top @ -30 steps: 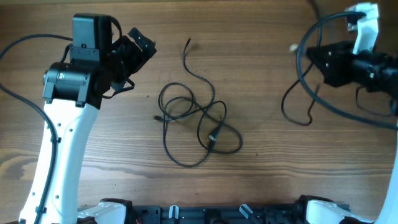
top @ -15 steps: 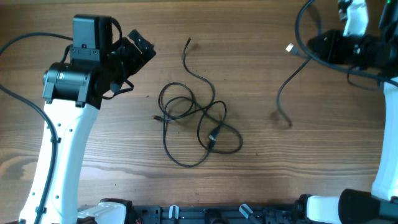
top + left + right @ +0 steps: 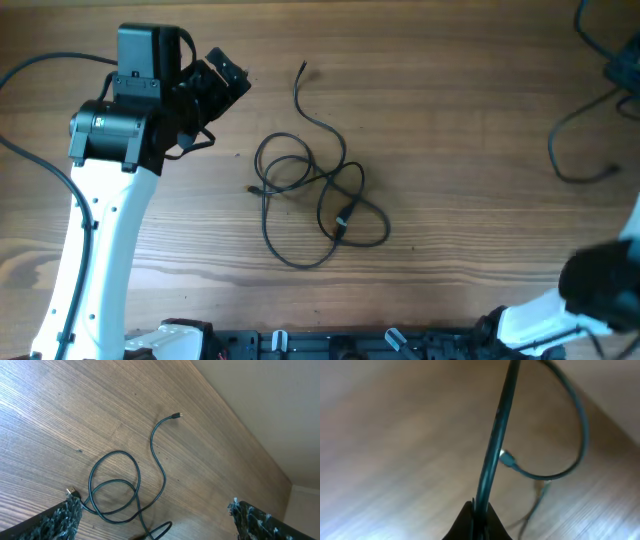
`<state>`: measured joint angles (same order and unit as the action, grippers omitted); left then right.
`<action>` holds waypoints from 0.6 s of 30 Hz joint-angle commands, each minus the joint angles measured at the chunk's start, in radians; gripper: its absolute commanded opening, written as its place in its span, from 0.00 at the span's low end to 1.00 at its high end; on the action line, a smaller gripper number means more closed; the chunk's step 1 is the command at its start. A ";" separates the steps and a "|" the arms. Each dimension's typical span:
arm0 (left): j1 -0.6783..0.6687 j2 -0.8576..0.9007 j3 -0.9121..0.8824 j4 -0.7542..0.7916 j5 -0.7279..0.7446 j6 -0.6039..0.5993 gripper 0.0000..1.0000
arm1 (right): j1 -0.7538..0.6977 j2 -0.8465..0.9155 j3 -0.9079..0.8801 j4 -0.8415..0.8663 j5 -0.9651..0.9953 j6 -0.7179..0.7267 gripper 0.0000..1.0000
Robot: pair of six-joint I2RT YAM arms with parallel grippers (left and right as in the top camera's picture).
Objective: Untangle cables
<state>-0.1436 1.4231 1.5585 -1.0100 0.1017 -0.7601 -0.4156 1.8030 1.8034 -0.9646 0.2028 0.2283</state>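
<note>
Right gripper [image 3: 475, 519] clamps one cable [image 3: 495, 445], rising straight from its jaws; draw it away slowly, no snagging. Left gripper [image 3: 157, 520] gapes open, tangle [image 3: 343, 218] lying ahead between its jaws.

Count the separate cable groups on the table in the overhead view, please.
2. A tangled bunch of cables lies in the middle of the view; a single cable curves near the right edge. The bunch may hold more than one cord.
</note>
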 commanded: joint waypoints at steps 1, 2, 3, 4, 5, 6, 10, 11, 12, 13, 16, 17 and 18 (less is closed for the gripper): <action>0.004 -0.003 0.005 0.003 -0.014 0.021 1.00 | -0.009 0.161 0.003 0.032 0.133 0.095 0.04; 0.004 -0.003 0.005 0.003 -0.014 0.021 1.00 | -0.009 0.190 0.003 0.046 0.133 0.101 0.04; 0.004 -0.003 0.005 0.003 -0.014 0.021 1.00 | -0.009 0.223 0.003 0.064 0.133 0.120 0.04; 0.004 -0.003 0.005 0.003 -0.014 0.021 1.00 | -0.009 0.272 0.003 0.102 0.119 0.136 0.05; 0.004 -0.003 0.005 0.003 -0.014 0.021 1.00 | -0.009 0.312 0.003 0.143 0.066 0.134 0.35; 0.004 -0.003 0.005 0.003 -0.014 0.021 1.00 | -0.009 0.332 0.003 0.166 0.010 0.119 0.67; 0.004 -0.003 0.005 0.003 -0.014 0.021 1.00 | -0.009 0.327 0.013 0.173 -0.164 0.109 1.00; 0.004 -0.003 0.005 0.003 -0.014 0.021 1.00 | -0.009 0.290 0.024 0.146 -0.243 0.076 1.00; 0.004 -0.002 0.005 0.003 -0.014 0.023 1.00 | -0.009 0.265 0.026 0.133 -0.299 0.058 1.00; 0.004 -0.002 0.005 0.003 -0.014 0.031 1.00 | -0.009 0.234 0.026 0.115 -0.368 0.040 1.00; -0.026 0.005 0.005 -0.006 -0.009 0.133 1.00 | -0.003 0.116 0.026 0.020 -0.630 -0.047 1.00; -0.041 0.010 0.004 -0.016 -0.009 0.153 0.99 | 0.000 0.088 0.026 -0.004 -0.683 -0.076 1.00; -0.066 0.019 0.003 -0.031 -0.009 0.175 0.98 | 0.008 0.056 0.026 -0.034 -0.730 -0.103 1.00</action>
<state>-0.1566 1.4231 1.5585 -1.0149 0.0998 -0.6971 -0.4244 1.9961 1.8038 -0.9569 -0.2638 0.2306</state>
